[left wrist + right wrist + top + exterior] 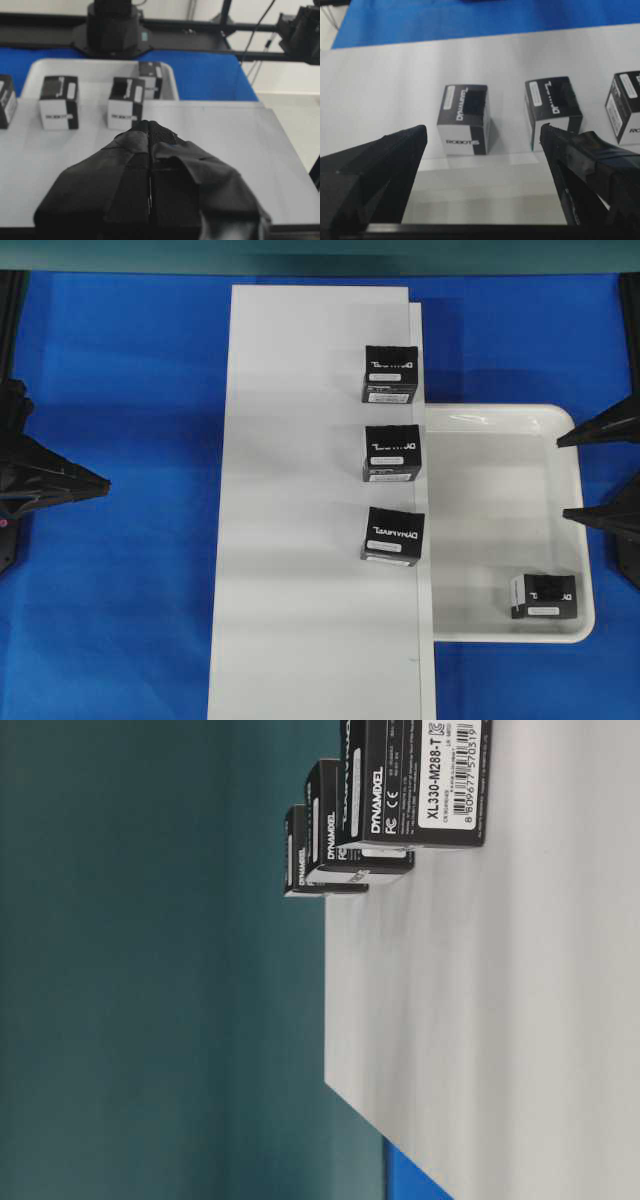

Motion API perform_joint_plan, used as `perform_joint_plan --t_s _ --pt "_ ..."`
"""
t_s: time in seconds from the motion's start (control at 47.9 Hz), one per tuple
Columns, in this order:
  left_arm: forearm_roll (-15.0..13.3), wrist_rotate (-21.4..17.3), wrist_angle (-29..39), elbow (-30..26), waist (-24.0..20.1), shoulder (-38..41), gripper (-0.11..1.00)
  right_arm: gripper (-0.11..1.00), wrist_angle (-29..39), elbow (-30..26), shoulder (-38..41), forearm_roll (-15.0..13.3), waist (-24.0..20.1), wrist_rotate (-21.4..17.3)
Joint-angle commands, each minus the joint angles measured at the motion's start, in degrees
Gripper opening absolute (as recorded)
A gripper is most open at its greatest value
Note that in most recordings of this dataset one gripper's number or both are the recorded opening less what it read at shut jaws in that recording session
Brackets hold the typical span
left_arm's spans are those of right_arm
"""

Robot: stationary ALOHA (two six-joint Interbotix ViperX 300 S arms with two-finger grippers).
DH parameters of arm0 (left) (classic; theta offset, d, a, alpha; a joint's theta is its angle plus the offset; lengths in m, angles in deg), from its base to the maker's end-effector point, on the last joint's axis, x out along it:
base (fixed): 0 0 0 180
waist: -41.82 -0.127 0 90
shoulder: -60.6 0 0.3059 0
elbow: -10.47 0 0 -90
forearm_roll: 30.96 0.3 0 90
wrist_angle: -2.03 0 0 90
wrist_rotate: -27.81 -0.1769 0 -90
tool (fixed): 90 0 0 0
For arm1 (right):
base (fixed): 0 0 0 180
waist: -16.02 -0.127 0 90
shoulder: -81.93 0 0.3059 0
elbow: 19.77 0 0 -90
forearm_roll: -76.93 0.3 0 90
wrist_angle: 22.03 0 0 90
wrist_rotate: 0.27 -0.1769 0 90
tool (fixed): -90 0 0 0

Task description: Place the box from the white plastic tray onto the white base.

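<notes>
Right, you've got the blue desk (120, 620), then the long white base (300, 500) with three boxes lined up along its right edge, then the white plastic tray (500, 430) just beside it. One box (543, 596) sits alone in the tray's near right corner (white end face turned left). Your right gripper (598, 472) hangs wide open over the tray's right rim; the left gripper (100, 483) is pinched closed, well clear. Bring the right one down square over that box, straddle its flat sides, then squeeze.
</notes>
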Motion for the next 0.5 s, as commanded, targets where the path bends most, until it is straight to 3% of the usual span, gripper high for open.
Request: perform_joint_plan --t_s 0.0,0.481 --pt "0.18 0.09 -0.70 -0.79 0.18 0.26 -0.07 0.98 0.18 -0.18 0.09 0.00 0.00 0.09" --pt "0.18 0.26 -2.37 -0.44 0.53 0.00 -0.07 0.98 2.99 1.58 -1.93 0.00 0.00 0.00"
